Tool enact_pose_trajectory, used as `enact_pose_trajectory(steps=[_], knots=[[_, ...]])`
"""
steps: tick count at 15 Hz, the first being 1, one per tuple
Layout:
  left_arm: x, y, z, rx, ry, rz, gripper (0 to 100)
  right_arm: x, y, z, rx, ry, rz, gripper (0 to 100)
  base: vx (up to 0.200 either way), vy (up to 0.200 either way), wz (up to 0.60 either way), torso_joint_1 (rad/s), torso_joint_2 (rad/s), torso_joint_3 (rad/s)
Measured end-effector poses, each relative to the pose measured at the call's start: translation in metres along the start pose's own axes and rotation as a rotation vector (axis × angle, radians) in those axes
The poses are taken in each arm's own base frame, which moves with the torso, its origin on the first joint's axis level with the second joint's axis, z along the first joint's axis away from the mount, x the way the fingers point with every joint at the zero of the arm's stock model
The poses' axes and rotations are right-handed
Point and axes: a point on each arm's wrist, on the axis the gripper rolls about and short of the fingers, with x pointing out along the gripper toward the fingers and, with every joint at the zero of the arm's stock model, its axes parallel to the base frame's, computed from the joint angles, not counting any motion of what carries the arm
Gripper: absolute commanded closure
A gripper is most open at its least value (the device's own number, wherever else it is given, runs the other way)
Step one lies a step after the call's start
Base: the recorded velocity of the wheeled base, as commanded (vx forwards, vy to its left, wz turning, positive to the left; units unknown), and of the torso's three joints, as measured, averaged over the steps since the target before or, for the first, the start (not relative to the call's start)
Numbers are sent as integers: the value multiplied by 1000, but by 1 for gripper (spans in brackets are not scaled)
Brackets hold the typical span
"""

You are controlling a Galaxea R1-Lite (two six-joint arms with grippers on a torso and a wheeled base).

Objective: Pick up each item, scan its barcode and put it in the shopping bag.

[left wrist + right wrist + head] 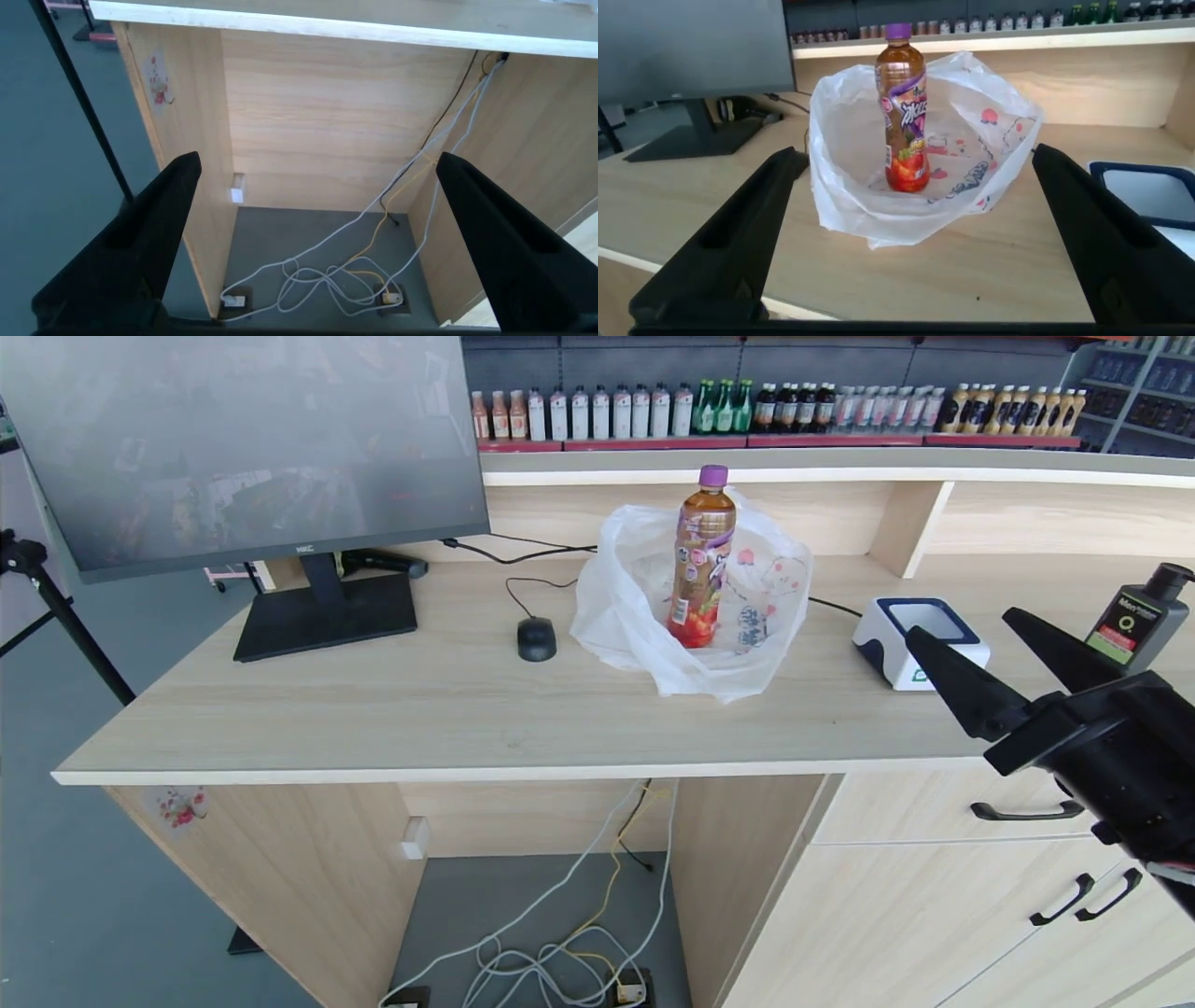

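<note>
Bottle (702, 560) upright inside bag (621, 607) on bench (420, 709), ahead of the open, empty right gripper (962, 625); scanner (882, 639) just beyond its fingertips; left gripper (318, 159) open, empty, in front of bench edge.

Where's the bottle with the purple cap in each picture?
Head view: the bottle stands upright in the white bag, in the middle of the counter.
Left wrist view: aimed under the counter, at cables on the floor.
Right wrist view: the bottle stands upright in the bag.
Shared landmark: the counter, seen from above in the head and right wrist views and from in front of its front edge in the left wrist view.
</note>
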Motion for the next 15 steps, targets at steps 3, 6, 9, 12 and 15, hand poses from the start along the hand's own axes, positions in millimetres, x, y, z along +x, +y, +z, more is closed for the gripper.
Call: enact_pose_trajectory(steps=[3,6,9,12,15], knots=[[0,0,0,-1,0,0,0,-5,0,-4,0,26,-1,0,0,0,0,0,0,0],[0,0,0,-2,0,0,0,-7,0,-5,0,33,-1,0,0,-133,0,3,0,2],[0,0,0,-7,2,0,0,-8,0,-5,0,31,0,0,0,-200,0,-2,6,2],[0,0,0,-6,0,0,0,-8,0,-2,0,19,-1,0,0,-200,0,-1,1,5],[0,0,0,-8,0,1,0,-9,0,-1,0,15,-1,0,0,-200,0,7,4,5]])
